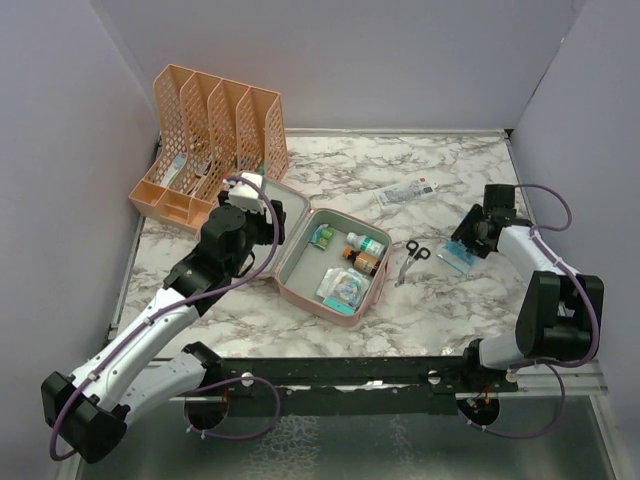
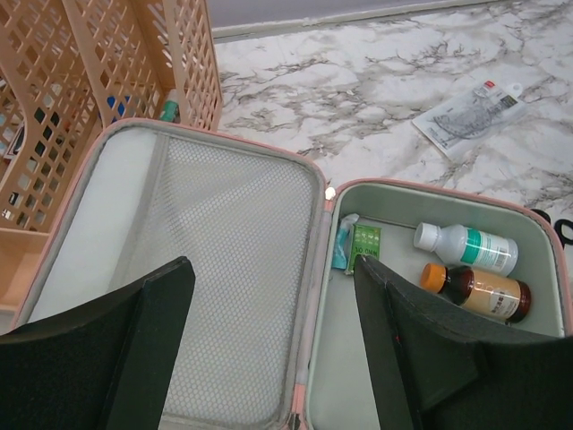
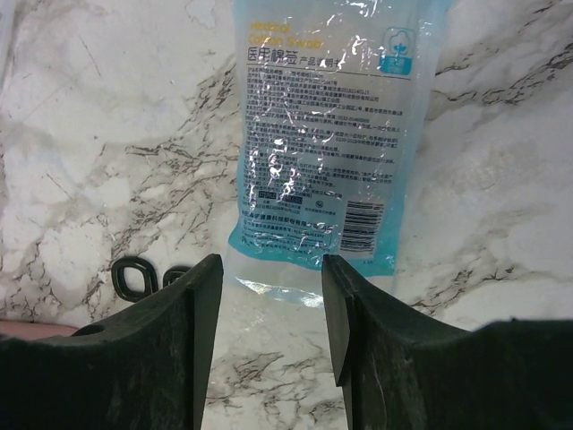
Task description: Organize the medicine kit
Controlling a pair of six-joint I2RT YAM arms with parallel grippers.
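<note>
The pink square soft-shell zip medicine kit (image 1: 298, 262) (image 2: 224, 269) lies opened out on the white marble-patterned table (image 1: 450, 160), left of centre. Its mesh-lined lid is folded out to the left, and its grey-green tray is to the right.

In the tray:
- A small green box (image 1: 322, 236) (image 2: 364, 242) sits at the far corner by the hinge.
- A white bottle with a green label (image 1: 366, 243) (image 2: 466, 247) lies on its side.
- An amber bottle with an orange cap (image 1: 364, 262) (image 2: 477, 290) lies just beside the white one, nearer the front.
- A clear packet of teal-coloured items (image 1: 342, 287) lies at the near end.

The left gripper (image 1: 262, 215) (image 2: 273, 262) hangs over the lid. It is released, with the fingers spread wide and nothing between them. Whether the lid lies flat or is tilted cannot be told.

Small black-handled scissors (image 1: 410, 255) lie on the table just beside the kit's right wall. A flat white printed pouch (image 1: 405, 192) (image 2: 466, 116) lies farther back, apart from the kit. The orange perforated plastic file rack (image 1: 210, 140) (image 2: 89, 107) stands just behind the lid, at the back left.

On the right, a clear plastic sachet with blue print (image 1: 458, 256) (image 3: 313, 152) lies flat on the table, well apart from the kit. The right gripper (image 1: 470, 240) (image 3: 270, 264) is at its near edge, jaws parted and grasping nothing
</note>
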